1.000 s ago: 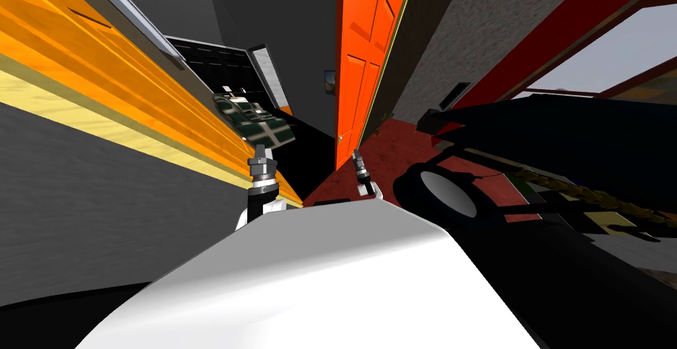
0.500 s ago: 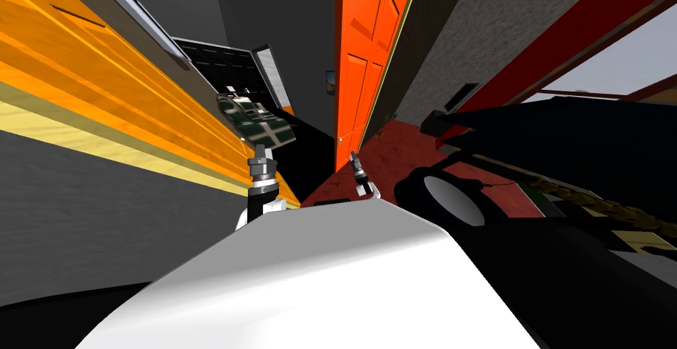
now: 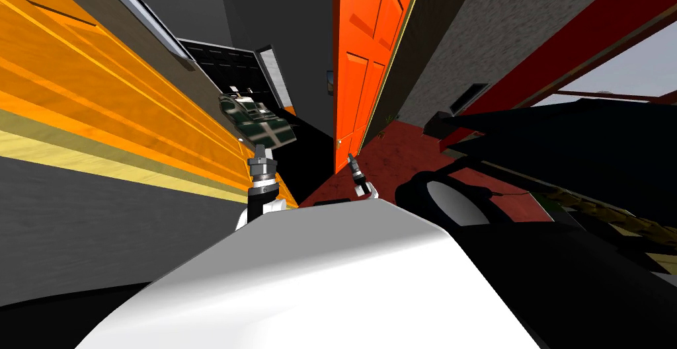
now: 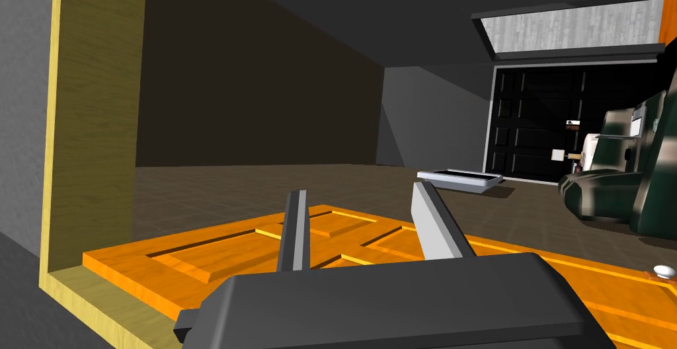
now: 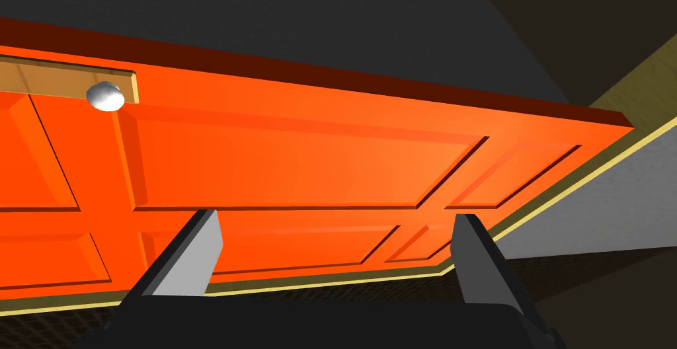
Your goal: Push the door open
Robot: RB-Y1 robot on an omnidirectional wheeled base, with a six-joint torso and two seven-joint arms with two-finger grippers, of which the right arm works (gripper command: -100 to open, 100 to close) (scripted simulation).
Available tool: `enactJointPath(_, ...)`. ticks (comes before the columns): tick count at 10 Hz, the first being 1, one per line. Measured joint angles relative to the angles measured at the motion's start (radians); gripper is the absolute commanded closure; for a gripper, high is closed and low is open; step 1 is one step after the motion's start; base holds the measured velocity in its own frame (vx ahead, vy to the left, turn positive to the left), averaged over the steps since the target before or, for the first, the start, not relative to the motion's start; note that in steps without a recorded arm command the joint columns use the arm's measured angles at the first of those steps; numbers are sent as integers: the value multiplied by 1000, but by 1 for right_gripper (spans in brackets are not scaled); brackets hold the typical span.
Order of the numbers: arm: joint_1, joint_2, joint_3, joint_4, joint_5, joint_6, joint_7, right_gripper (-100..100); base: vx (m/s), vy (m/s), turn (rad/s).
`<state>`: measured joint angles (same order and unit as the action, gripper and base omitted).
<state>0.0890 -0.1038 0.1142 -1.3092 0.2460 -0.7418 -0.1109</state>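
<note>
An orange-red panelled door (image 3: pixel 363 54) stands ajar ahead of me, edge-on in the head view, with a small knob (image 3: pixel 339 141) low on it. My right gripper (image 3: pixel 350 158) hangs just right of that door edge. In the right wrist view the door (image 5: pixel 297 160) spans the picture beyond the open gripper (image 5: pixel 334 246), apart from the fingertips, with its silver knob (image 5: pixel 104 96) off to one side. My left gripper (image 3: pixel 261 148) is held forward by a second, lighter orange door (image 3: pixel 99 94). Its fingers (image 4: pixel 294 232) stand apart with nothing between them.
The lighter orange door (image 4: pixel 264 246) sits in a yellow frame (image 4: pixel 92 133) along my left. A green patterned armchair (image 3: pixel 258 117), a white tray (image 4: pixel 459 180) and a black door (image 4: pixel 542 127) lie beyond. Dark furniture (image 3: pixel 568 140) crowds my right on a red floor (image 3: pixel 397 153).
The whole head view has shifted, so I have moved forward a little. My right gripper has edged left, closer to the orange-red door. The left arm holds its pose.
</note>
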Motion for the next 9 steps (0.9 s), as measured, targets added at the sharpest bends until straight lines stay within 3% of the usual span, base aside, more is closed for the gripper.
enactJointPath(9,-89,4,22,211,27,-38,-55,-100,78,-83,53)
